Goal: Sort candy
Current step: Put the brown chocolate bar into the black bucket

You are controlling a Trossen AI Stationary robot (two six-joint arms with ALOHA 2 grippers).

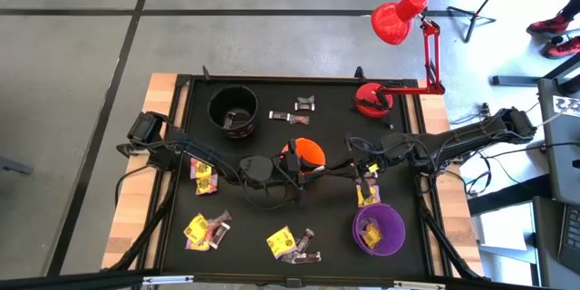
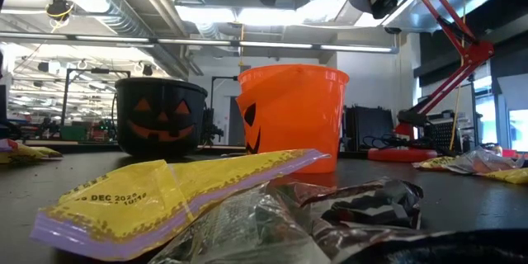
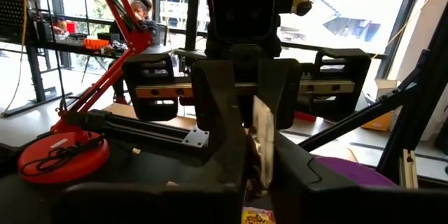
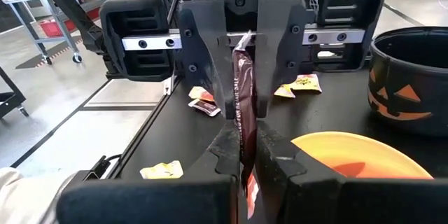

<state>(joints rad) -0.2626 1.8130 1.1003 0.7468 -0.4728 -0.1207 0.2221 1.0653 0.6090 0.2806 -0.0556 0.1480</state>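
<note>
Handover point: I am holding both grippers nose to nose just beside the orange cup (image 1: 306, 154), at the centre of the high view.
Shared piece: one dark brown candy (image 4: 241, 105) is standing between the two sets of fingers, its long axis upright in both wrist views.
Right gripper (image 4: 241, 157): its fingers are pressing together on the lower part of that wrapper.
Left gripper (image 3: 260, 150): its fingers are reaching in from the opposite side and are closing flat on the same wrapper, which is showing edge-on and silvery here; I judge both arms are pinching it at once.
Deciding relation: the orange cup is lying right beside the shared piece, toward the upper edge of the high view, and the left gripper is sitting slightly nearer its rim than the right.
Next move, as I judge it: one gripper is going to have to let go before the other can carry the piece over a cup.
Other cups: a black cup (image 1: 233, 109) is standing at upper left and a purple cup (image 1: 379, 228) at lower right, with yellow candy inside.
Loose candy: yellow and dark pieces (image 1: 207, 229) are lying scattered along the lower part of the black tray (image 1: 272, 91).
</note>
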